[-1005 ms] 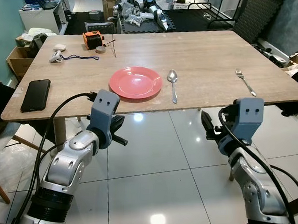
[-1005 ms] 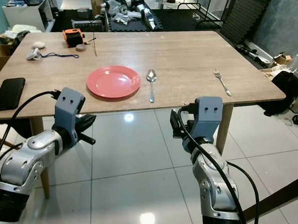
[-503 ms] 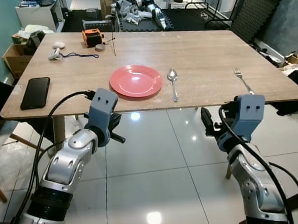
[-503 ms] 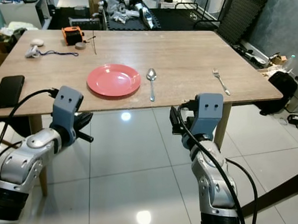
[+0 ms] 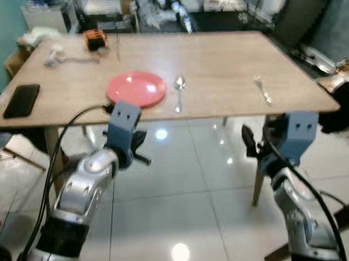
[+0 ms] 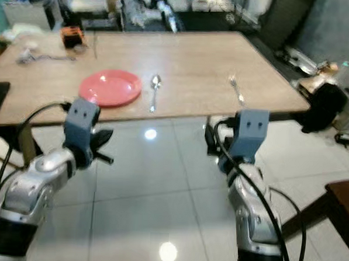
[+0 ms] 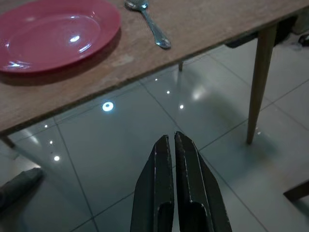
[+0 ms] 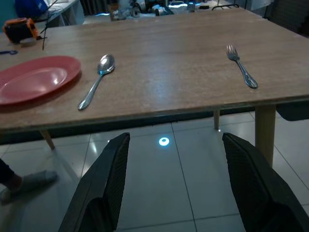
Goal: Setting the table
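At the far left of the left eye frame a black phone (image 5: 21, 99) lies near the wooden table's (image 5: 219, 62) near edge, with an orange device (image 5: 94, 40) and a corded item (image 5: 61, 58) in the upper left; right of these, left of centre, sits the red plate (image 5: 136, 88), and just beside it the spoon (image 5: 179, 92), bowl pointing away from the robot; the fork (image 5: 262, 91) lies well apart, right of centre, near the table's right corner; in the lower left the left gripper (image 7: 175, 159) hangs below the tabletop over the tiles with its two fingers pressed together, empty; in the lower right the right gripper (image 8: 170, 181) is also below the edge, fingers spread wide, holding nothing; the likely step is fetching the fork to the plate's free left side, so the right arm should rise clear of the table edge first, then come down over the handle and pinch it across its narrow width; the flat metal may slide on the wood; the board between spoon and fork is bare, giving room to travel, while the right-hand edge and table leg (image 7: 258, 82) sit close to the fork
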`<state>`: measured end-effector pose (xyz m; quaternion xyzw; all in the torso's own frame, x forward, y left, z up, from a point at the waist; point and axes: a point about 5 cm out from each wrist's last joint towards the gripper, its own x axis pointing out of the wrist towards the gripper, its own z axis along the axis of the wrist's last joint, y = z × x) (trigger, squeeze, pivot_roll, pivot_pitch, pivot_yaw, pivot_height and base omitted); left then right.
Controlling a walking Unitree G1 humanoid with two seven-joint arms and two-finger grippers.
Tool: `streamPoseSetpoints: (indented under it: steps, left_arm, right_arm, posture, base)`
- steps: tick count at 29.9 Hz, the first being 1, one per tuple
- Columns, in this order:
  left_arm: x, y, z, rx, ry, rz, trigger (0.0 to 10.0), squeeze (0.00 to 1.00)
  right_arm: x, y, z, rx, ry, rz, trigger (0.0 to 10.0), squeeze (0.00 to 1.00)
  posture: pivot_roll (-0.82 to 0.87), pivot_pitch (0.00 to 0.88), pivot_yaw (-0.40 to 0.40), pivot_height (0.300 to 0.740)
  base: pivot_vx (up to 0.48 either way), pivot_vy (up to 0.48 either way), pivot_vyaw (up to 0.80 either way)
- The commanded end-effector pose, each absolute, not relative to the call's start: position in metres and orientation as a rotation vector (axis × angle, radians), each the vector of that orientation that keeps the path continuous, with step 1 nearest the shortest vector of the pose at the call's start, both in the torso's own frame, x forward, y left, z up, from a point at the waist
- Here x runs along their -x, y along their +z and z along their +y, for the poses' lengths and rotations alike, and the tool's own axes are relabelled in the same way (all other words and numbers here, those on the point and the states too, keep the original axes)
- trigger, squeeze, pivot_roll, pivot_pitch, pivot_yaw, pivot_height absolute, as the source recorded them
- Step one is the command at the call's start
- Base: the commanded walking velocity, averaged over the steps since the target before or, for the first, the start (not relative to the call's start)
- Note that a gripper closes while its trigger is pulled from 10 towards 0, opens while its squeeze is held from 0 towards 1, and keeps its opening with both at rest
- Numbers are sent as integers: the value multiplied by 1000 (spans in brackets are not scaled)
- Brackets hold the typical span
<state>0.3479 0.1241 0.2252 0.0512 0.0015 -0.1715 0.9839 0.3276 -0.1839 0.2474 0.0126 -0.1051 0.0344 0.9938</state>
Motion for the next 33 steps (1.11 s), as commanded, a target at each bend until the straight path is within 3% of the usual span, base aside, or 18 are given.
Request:
streamPoseSetpoints:
  steps: [1, 25, 33]
  left_arm:
    - [-347, 220, 129, -102, -335, 22, 10000, 0]
    - [-347, 222, 129, -89, -326, -3, 10000, 0]
    - [-350, 222, 135, -91, -281, -2, 10000, 0]
  right_arm:
    - [-327, 241, -181, -29, 79, -185, 10000, 0]
    - [-326, 242, -175, -29, 116, -200, 10000, 0]
    - [-326, 243, -174, -25, 120, -205, 10000, 0]
  posture:
    - [-16, 160, 98, 740]
    - [-16, 154, 95, 740]
    - [-16, 156, 95, 740]
  base:
    - [0, 0, 0]
    - [0, 0, 0]
    - [463, 0, 0]
